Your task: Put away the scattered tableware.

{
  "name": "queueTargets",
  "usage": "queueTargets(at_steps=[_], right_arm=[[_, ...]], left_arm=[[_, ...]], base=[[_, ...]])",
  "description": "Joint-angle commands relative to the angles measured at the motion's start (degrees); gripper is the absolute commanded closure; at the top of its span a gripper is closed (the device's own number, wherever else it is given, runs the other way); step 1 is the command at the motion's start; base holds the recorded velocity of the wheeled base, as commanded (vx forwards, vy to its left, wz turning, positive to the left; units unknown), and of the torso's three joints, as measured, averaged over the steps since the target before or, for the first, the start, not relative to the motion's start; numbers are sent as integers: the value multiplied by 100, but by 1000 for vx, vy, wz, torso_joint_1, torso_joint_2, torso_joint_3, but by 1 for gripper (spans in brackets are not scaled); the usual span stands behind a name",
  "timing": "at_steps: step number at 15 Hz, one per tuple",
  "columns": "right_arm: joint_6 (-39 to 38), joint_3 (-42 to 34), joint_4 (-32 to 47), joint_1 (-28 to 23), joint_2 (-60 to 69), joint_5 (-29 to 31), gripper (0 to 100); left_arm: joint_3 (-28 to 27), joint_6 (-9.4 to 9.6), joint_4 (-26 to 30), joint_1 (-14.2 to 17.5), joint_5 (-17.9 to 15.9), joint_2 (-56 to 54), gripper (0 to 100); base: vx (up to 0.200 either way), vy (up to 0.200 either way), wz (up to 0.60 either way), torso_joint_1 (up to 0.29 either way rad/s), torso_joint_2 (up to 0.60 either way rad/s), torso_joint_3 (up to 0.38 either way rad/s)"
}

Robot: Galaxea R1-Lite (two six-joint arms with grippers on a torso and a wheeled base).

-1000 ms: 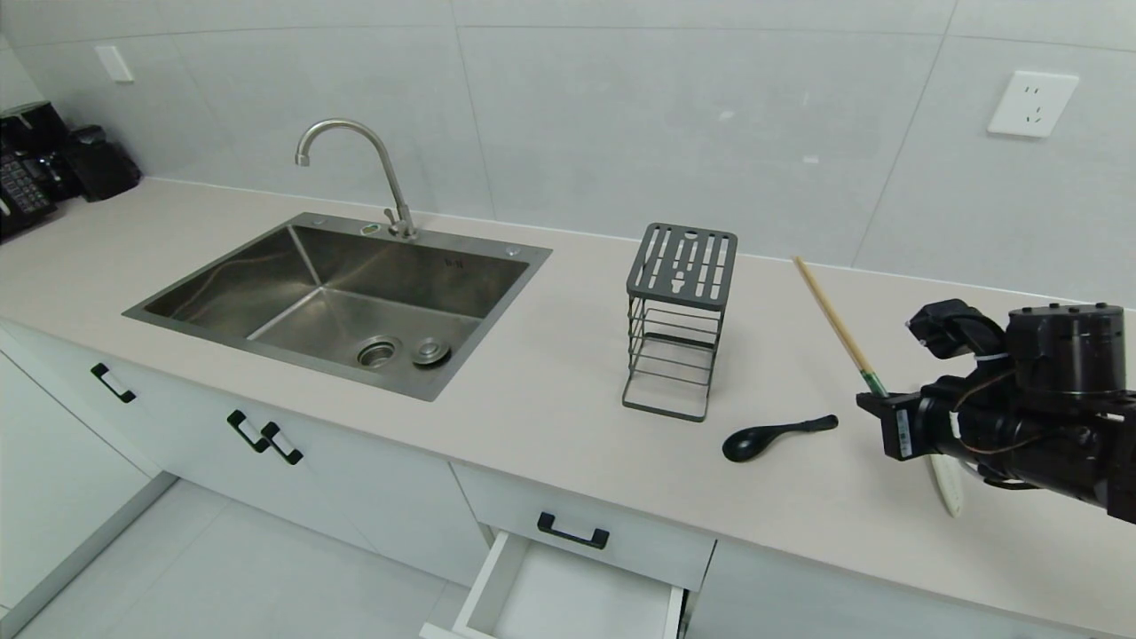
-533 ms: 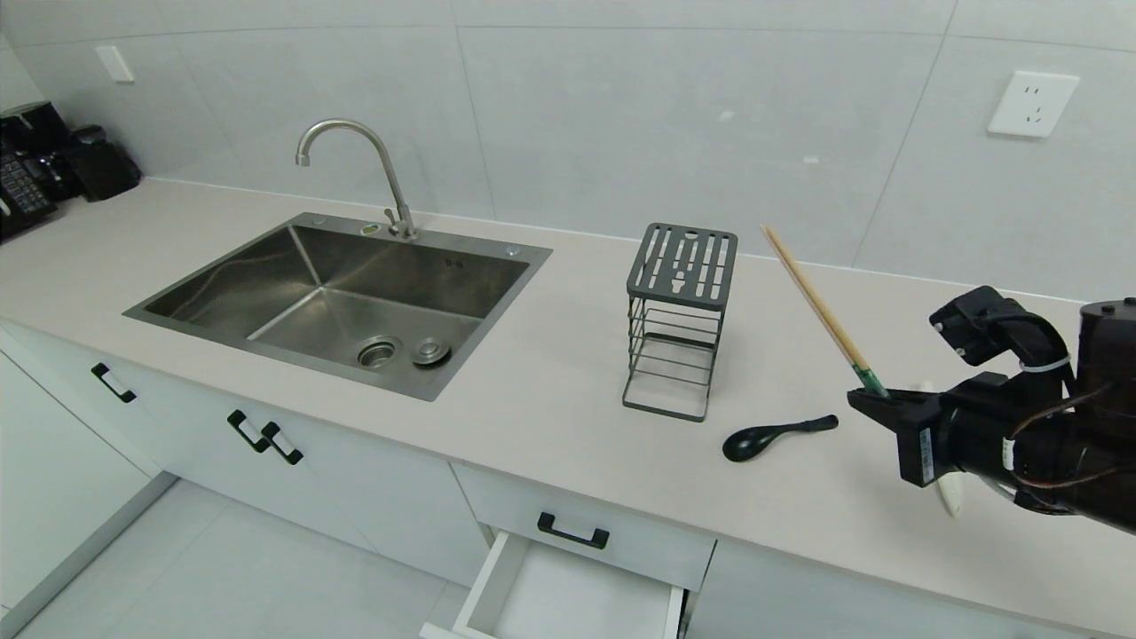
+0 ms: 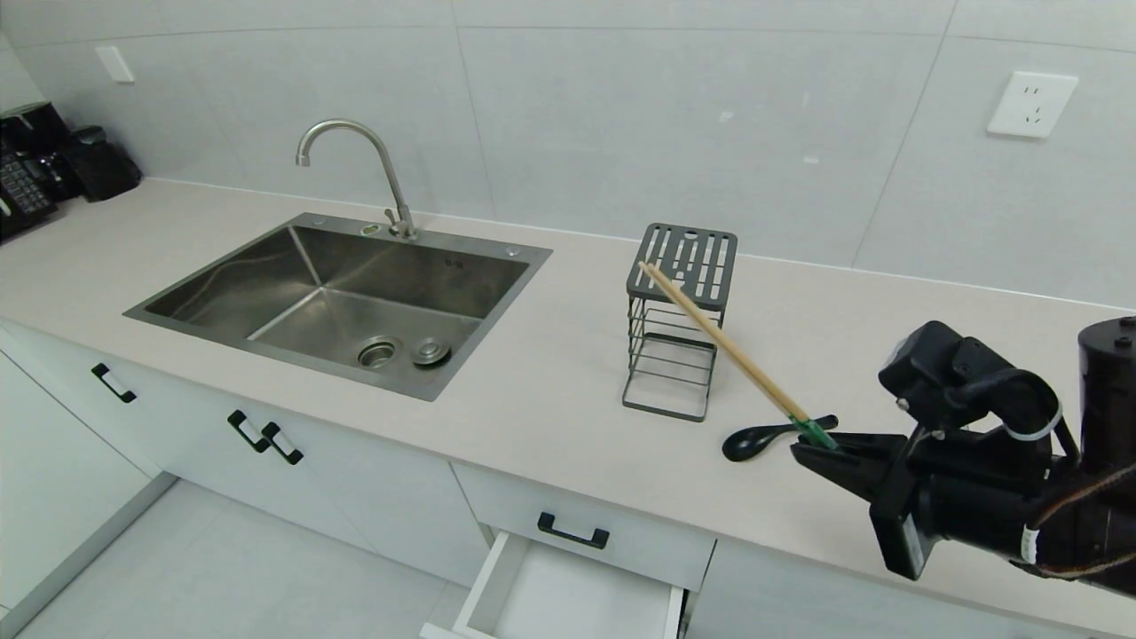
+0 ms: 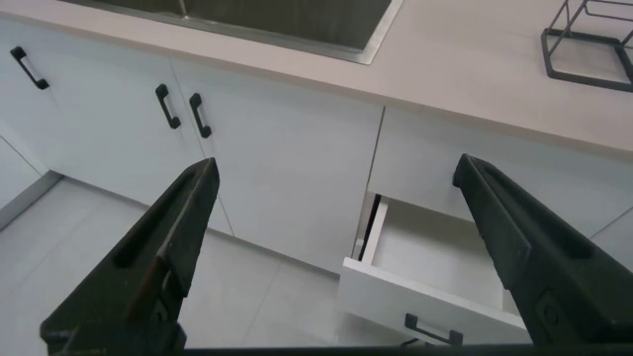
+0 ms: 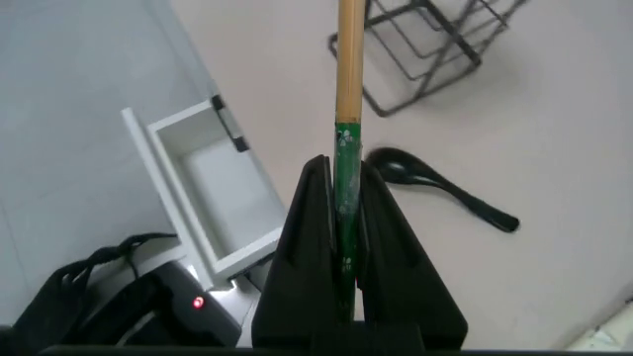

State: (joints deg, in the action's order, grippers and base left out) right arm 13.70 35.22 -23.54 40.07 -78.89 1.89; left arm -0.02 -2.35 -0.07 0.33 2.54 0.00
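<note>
**A:** Chopstick (image 3: 723, 346) status?

**B:** It's clamped at its green end in the right gripper (image 3: 812, 448). It slants up over the counter (image 3: 550, 390), and its tip crosses the wire rack (image 3: 679, 319).

**A:** And the black spoon (image 3: 772, 437)?

**B:** It lies on the counter near the rack's foot, just beside those fingertips.

**A:** Left gripper (image 4: 334, 170)?

**B:** Spread wide, holding nothing, out in front of the cabinets.
</note>
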Motion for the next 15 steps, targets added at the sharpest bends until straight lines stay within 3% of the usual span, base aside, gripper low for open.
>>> queueTargets(at_steps=[1, 9, 15], right_arm=[[10, 178, 51, 554, -189, 75, 100], [18, -287, -309, 1152, -646, 66, 100], [18, -586, -327, 1135, -637, 66, 100]], left_arm=[[2, -2, -1, 2, 1, 0, 0], [2, -2, -1, 2, 1, 0, 0], [2, -2, -1, 2, 1, 0, 0]], base=[[0, 0, 0, 0, 0, 0], [0, 0, 0, 0, 0, 0], [0, 0, 0, 0, 0, 0]])
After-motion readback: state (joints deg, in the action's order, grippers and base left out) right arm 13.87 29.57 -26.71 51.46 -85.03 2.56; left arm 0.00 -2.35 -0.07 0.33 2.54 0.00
